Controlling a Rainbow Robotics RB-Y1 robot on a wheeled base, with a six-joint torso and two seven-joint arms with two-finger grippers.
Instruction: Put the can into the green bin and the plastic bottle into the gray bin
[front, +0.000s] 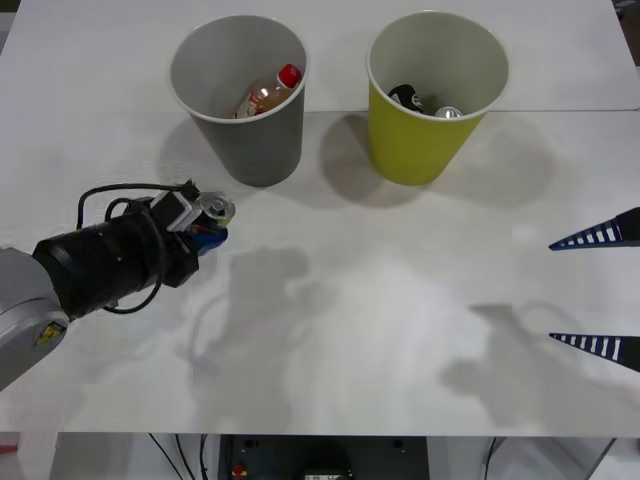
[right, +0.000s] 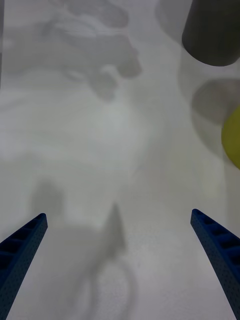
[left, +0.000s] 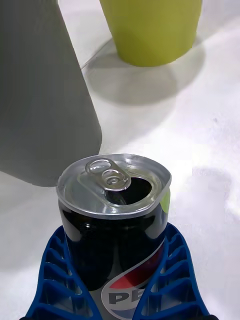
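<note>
The left claw is pinching the can (already opened) beside the gray bin, and tilting it could be spilling leftover liquid onto the tabletop.

The dark gray round tapered bin stands just beyond the left gripper, which is closed around a small dark can with a silver top; its wall blocks the straight way forward. Right of the gray bin there is an open gap of white table, then the yellow-green round bin. Near side of the gray bin, the table is free, up to the spread blue fingers of the right gripper.
</note>
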